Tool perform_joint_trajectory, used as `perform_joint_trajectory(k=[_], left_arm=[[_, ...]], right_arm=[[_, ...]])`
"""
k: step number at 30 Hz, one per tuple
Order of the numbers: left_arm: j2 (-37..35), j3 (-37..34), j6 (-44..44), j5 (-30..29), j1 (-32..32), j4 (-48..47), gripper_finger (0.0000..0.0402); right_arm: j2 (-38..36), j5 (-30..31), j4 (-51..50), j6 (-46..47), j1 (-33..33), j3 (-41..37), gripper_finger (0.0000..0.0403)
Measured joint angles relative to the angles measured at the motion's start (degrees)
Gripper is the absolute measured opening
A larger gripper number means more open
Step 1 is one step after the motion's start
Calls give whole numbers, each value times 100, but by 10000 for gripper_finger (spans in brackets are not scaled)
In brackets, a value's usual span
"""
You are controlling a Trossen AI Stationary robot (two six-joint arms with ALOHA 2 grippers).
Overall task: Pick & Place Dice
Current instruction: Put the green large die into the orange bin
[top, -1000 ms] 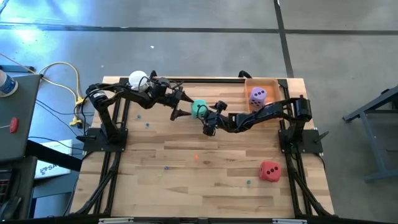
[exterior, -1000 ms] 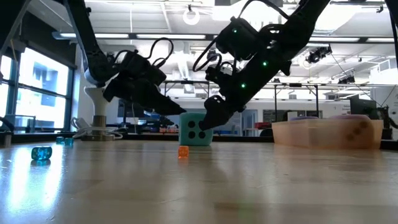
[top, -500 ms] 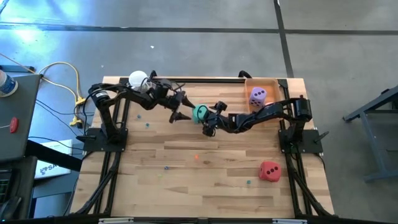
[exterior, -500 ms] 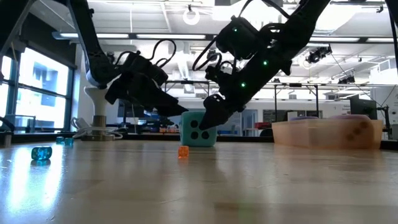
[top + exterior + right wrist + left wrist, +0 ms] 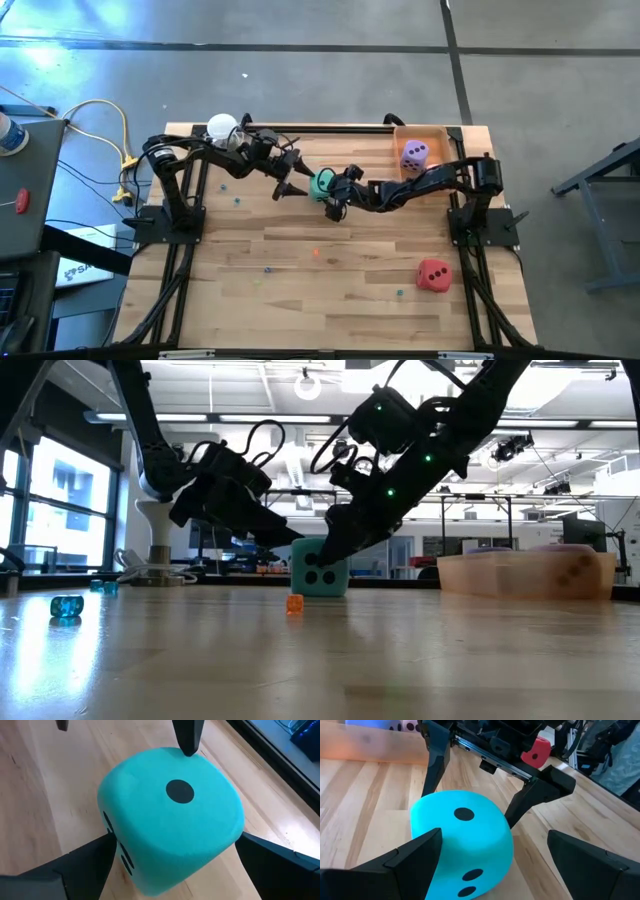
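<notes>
The mint green die [image 5: 322,182] rests on one face on the table's far middle, a single pip up [image 5: 180,790]. My right gripper [image 5: 334,192] is open and stands low over it from the right, one finger on each side [image 5: 436,765]. My left gripper [image 5: 291,177] is open at the die's left side. The purple die [image 5: 414,155] sits in the orange tray [image 5: 437,131]. The red die [image 5: 433,274] lies near the right front. The pink die is hidden. My left gripper lies nearly level, coming from the table's left. One finger [image 5: 417,852] is against the green die's left side [image 5: 427,820], its tip at the die's edge [image 5: 188,747]; the other finger stands free. My right gripper straddles the die; whether its fingers [image 5: 85,865] touch it I cannot tell.
A white round-topped object [image 5: 221,128] stands at the far left behind my left arm. Tiny coloured beads [image 5: 316,253] are scattered over the table's near half; an orange one [image 5: 294,604] lies just in front of the green die.
My right gripper has barely moved; its fingers still stand on either side of the green die. The die has slid slightly toward the right. My left gripper has stayed open beside it.
</notes>
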Motion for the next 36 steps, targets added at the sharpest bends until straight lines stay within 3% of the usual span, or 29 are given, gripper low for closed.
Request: perform_joint_trajectory(k=[8,16,29,36], left_arm=[[4,2,-8,-31,-8,-21,353],[4,-2,-39,-40,-8,-42,353],[-32,-16,-375,128,18,68,353],[-600,-28,-333,275,48,92,353]], right_arm=[[2,171,3,219,-37,0,381],[-4,-219,-35,336,-195,0,248],[-6,-357,-136,53,-168,2,232],[11,-162,-191,17,-51,15,222]])
